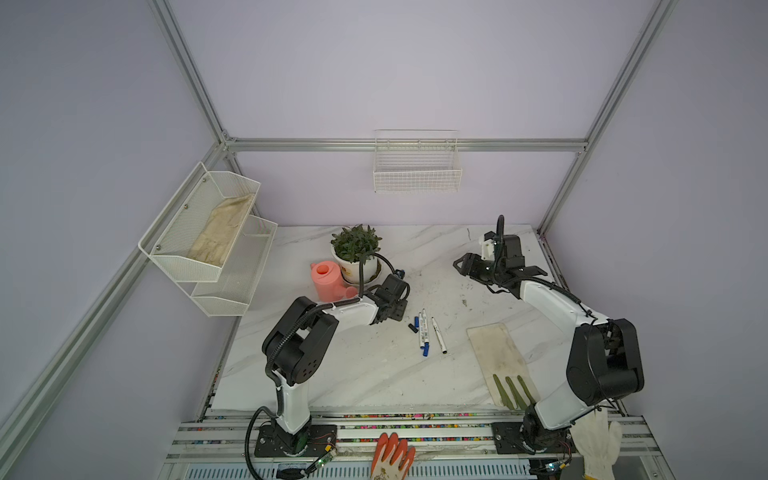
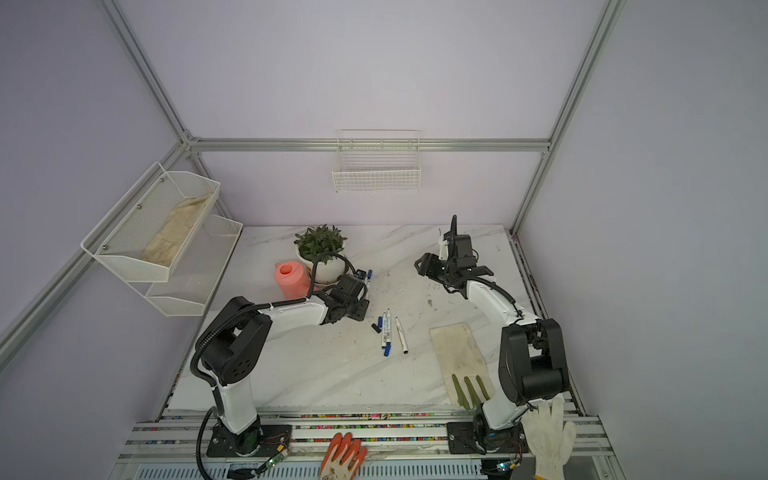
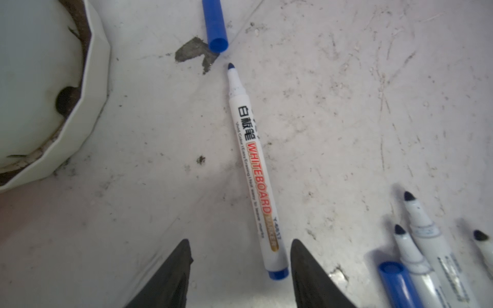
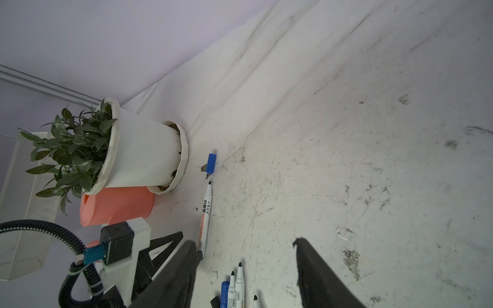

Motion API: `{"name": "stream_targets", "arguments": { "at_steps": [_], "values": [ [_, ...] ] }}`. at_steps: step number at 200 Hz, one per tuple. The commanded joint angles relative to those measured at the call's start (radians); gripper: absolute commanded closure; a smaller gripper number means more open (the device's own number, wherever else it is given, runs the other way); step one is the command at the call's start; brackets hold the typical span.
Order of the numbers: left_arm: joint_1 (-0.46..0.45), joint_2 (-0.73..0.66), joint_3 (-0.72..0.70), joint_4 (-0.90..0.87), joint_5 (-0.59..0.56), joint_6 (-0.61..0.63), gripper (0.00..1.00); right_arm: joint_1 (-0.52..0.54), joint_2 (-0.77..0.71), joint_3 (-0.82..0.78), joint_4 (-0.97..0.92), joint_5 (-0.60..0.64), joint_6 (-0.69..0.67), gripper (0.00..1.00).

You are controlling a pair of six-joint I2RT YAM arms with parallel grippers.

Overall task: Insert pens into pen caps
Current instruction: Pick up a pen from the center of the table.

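My left gripper (image 3: 240,242), partly open and empty, hovers over the tail of a pen (image 3: 252,165) lying on the desk (image 3: 360,120) near a blue cap (image 3: 215,26); it seems light, stiff and slippery, so I should grasp mid-barrel.

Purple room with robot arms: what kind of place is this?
Likely a robot test cell: aluminium frame around bare walls, left arm and right arm bolted to a rail, ink-scuffed table.

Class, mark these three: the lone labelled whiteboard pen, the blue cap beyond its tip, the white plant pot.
whiteboard pen (image 3: 255,170), left wrist view, mid-barrel, on the lettering.
blue cap (image 3: 215,26), left wrist view, middle of its side.
plant pot (image 4: 144,154), right wrist view, white side wall.
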Motion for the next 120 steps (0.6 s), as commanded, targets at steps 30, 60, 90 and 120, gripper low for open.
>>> {"name": "stream_targets", "arguments": {
  "at_steps": [30, 60, 90, 120],
  "values": [
    [0.02, 0.051, 0.153, -0.032, 0.052, 0.062, 0.43, 0.002, -0.01, 0.008, -0.021, 0.013, -0.007, 0.39],
    [0.02, 0.101, 0.223, -0.107, 0.063, 0.082, 0.46, 0.001, -0.009, 0.008, -0.022, 0.013, -0.006, 0.39],
    [0.02, 0.12, 0.239, -0.192, 0.046, 0.042, 0.58, 0.002, -0.015, 0.008, -0.022, 0.018, -0.008, 0.39],
    [0.019, 0.114, 0.207, -0.224, 0.054, -0.038, 0.71, 0.002, -0.015, 0.008, -0.021, 0.017, -0.006, 0.39]
  ]
}}
